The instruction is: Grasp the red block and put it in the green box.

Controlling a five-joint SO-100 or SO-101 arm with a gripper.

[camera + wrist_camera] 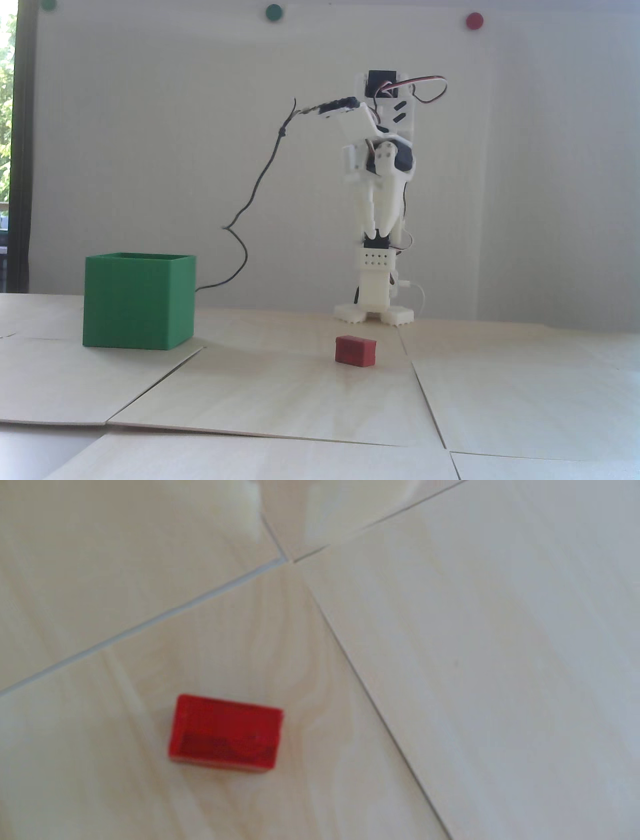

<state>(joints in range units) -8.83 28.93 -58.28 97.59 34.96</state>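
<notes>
The red block (355, 350) lies flat on the pale wooden table, in front of the arm's base; in the wrist view the red block (225, 733) sits low and left of centre. At the far left of the fixed view the green box (137, 301) stands with its top open. My gripper (378, 234) hangs high above the table near the base, pointing down, well above and behind the block. In the wrist view the gripper (282, 532) shows only as two blurred white fingertips (242, 511) at the top edge, a narrow gap between them and nothing held.
The table is made of wooden panels with seams (377, 708) between them. The arm's white base (375, 310) stands at the back centre. A black cable (260, 185) loops from the arm down behind the box. Coloured dots (474, 20) sit on the wall.
</notes>
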